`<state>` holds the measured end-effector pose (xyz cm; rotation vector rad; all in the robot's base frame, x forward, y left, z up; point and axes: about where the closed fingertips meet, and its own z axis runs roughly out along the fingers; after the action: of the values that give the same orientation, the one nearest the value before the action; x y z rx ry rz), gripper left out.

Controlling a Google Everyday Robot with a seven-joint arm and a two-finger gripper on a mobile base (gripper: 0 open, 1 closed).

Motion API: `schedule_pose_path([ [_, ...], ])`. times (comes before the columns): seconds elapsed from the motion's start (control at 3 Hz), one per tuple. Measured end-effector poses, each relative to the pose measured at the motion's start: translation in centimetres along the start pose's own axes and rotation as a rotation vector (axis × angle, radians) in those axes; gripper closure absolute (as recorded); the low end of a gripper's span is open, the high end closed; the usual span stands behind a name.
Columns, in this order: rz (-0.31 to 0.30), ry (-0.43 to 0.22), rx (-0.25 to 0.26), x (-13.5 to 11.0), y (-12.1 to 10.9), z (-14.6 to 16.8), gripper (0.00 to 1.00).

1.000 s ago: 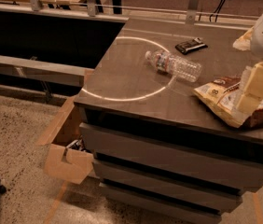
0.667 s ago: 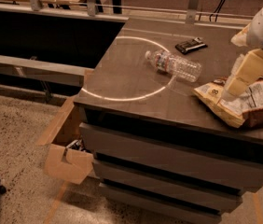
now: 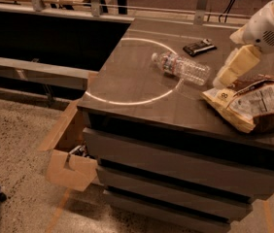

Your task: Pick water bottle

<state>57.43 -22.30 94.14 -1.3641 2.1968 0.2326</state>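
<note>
Camera view: bottle [image 3: 180, 68] on its side on the table [image 3: 127, 81], gripper [image 3: 220, 83] just right of its base, above the bag [image 3: 253, 106] — jaws' opening cannot be told — a glancing contact may roll the bottle clear.

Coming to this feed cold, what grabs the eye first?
The water bottle lies on its side on the dark cabinet top, straddling the right edge of a white circle marked there. Just right of it, the gripper points down at the left corner of a tan snack bag.
</note>
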Motion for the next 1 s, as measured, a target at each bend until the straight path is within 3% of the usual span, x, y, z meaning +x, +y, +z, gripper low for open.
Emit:
schedule_pose_path([
  [0.33, 0.042, -0.052, 0.037, -0.1, -2.4, 2.1, 0.0],
  [1.0, 0.084, -0.069, 0.064, 0.1, -3.3, 3.8, 0.0],
])
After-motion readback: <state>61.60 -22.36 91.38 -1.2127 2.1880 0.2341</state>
